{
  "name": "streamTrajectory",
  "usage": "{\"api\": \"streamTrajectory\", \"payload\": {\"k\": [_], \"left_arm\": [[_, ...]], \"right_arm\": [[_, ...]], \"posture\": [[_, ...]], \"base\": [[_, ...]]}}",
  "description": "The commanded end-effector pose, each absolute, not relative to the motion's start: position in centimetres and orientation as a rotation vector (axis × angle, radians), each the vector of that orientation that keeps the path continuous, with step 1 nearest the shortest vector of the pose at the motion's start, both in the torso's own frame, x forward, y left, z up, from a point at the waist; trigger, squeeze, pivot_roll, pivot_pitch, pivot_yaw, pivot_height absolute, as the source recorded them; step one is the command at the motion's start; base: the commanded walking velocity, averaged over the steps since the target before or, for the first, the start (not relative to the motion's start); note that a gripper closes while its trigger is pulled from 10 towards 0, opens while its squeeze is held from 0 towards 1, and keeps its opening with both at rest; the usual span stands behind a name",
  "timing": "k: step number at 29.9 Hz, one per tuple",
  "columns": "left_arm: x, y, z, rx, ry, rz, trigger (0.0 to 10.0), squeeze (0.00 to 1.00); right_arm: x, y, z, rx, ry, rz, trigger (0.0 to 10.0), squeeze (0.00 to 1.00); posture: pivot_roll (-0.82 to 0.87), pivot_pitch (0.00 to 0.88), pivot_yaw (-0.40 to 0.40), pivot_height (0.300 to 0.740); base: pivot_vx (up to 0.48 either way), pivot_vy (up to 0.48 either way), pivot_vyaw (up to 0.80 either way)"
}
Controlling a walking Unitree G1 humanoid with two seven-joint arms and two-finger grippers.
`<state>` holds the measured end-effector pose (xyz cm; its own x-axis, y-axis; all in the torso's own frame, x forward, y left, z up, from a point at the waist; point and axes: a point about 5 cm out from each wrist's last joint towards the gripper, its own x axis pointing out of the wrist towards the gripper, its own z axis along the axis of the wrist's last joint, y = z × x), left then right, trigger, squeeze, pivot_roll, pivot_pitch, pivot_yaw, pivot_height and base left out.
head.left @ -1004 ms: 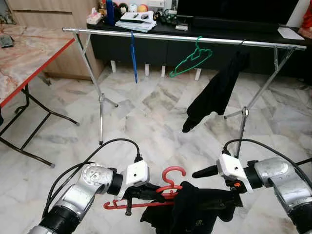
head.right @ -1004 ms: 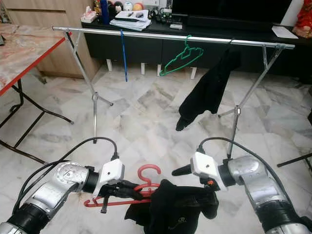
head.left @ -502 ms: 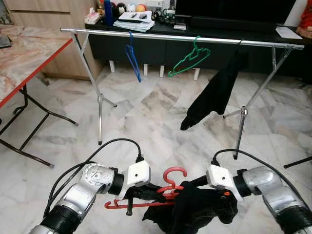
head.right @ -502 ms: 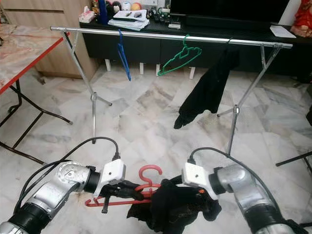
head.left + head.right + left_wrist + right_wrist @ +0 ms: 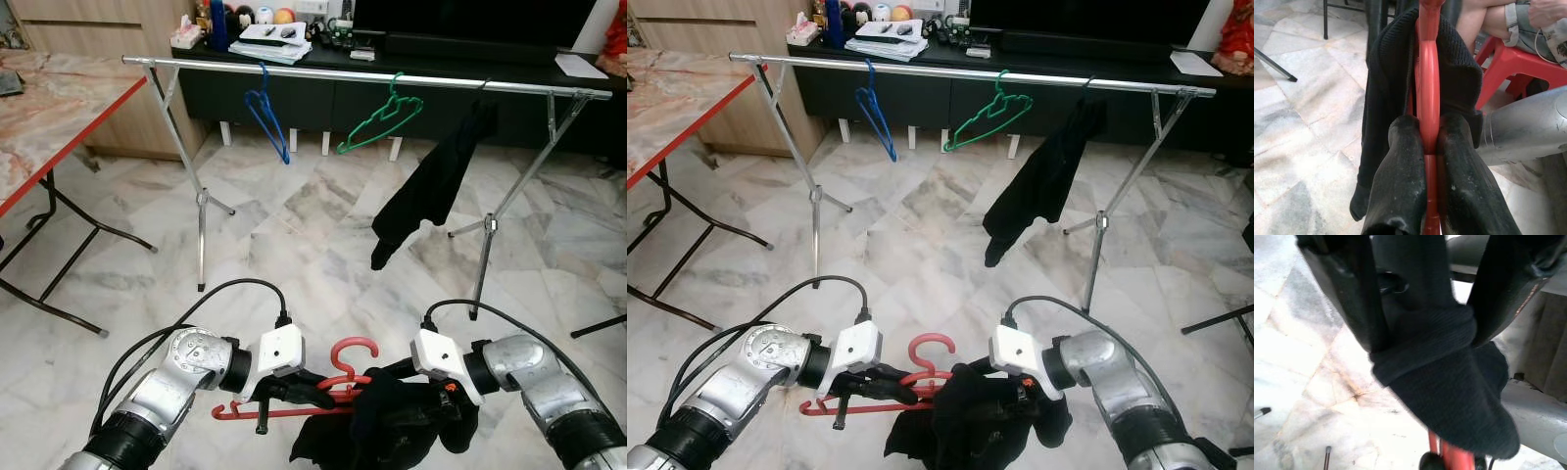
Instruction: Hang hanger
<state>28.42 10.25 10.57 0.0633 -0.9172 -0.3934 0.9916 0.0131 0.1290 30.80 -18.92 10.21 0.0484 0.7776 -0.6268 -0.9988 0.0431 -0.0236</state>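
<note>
A red hanger (image 5: 351, 347) carrying a black garment (image 5: 384, 429) is held low in front of me, over the marble floor. My left gripper (image 5: 306, 392) is shut on the hanger's bar; in the left wrist view its fingers (image 5: 1400, 181) pinch the red hanger (image 5: 1427, 98) between them. My right gripper (image 5: 446, 409) is buried in the cloth, and in the right wrist view its fingers (image 5: 1347, 298) stand open around a fold of the black garment (image 5: 1449, 382). Further ahead, a silver rail (image 5: 323, 72) runs across the room.
On the rail hang a blue hanger (image 5: 269, 122), a green hanger (image 5: 384, 119) and another black garment (image 5: 436, 186). Rack legs (image 5: 201, 211) stand on the floor. A red-edged table (image 5: 59, 108) is at left, a black cabinet (image 5: 411, 54) behind. A person sits on a red stool (image 5: 1528, 58).
My right gripper has moved left from beside the garment into it but has not yet shut on the cloth. The blue hanger on the rail has swung round. The left gripper still holds the hanger.
</note>
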Motion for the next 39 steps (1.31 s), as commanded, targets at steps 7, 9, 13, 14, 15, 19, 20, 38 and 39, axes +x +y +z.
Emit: {"api": "streamTrajectory", "payload": {"k": [7, 9, 13, 14, 15, 19, 20, 38, 39], "left_arm": [[28.56, 9.63, 11.44, 0.466, 0.165, -1.533, 10.0, 0.0], [28.54, 9.52, 11.48, 0.465, 0.163, -1.538, 10.0, 0.0], [28.54, 9.36, 11.5, 0.464, 0.159, -1.542, 10.0, 0.0], [28.55, 9.32, 11.52, 0.464, 0.157, -1.542, 10.0, 0.0], [28.55, 9.31, 11.53, 0.464, 0.156, -1.541, 10.0, 0.0], [28.57, 9.25, 11.6, 0.465, 0.153, -1.541, 10.0, 0.0], [28.58, 9.22, 11.62, 0.464, 0.152, -1.54, 10.0, 0.0], [29.02, 9.18, 11.81, 0.473, 0.16, -1.526, 10.0, 0.0], [29.04, 9.18, 11.82, 0.474, 0.16, -1.526, 10.0, 0.0]], "right_arm": [[30.95, -18.82, 10.29, -0.53, 0.501, 1.454, 0.0, 0.0], [30.94, -18.77, 10.22, -0.525, 0.503, 1.458, 0.0, 0.0], [30.85, -18.6, 10.03, -0.519, 0.504, 1.465, 0.0, 0.0], [30.84, -18.52, 9.98, -0.517, 0.504, 1.466, 0.0, 0.0], [30.84, -18.47, 9.94, -0.515, 0.504, 1.466, 0.0, 0.0], [30.82, -18.36, 9.76, -0.516, 0.512, 1.468, 0.0, 0.0], [30.79, -18.37, 9.71, -0.516, 0.514, 1.468, 0.0, 0.0], [30.81, -18.34, 9.58, -0.515, 0.523, 1.467, 0.0, 0.0], [30.82, -18.33, 9.59, -0.515, 0.522, 1.467, 0.0, 0.0]], "posture": [[-0.08, 0.11, -0.031, 0.74], [-0.08, 0.108, -0.031, 0.74], [-0.08, 0.107, -0.032, 0.74], [-0.08, 0.107, -0.032, 0.74], [-0.08, 0.107, -0.032, 0.74], [-0.08, 0.118, -0.036, 0.74], [-0.08, 0.122, -0.036, 0.74], [-0.08, 0.138, -0.04, 0.74], [-0.08, 0.138, -0.04, 0.74]], "base": [[0.0, 0.0, 0.0], [0.0, 0.0, 0.0], [0.0, 0.0, 0.0], [0.0, 0.0, 0.0], [0.0, 0.0, 0.0], [0.0, 0.0, 0.0], [0.0, 0.0, 0.0], [0.0, 0.0, 0.0], [0.0, 0.0, 0.0]]}}
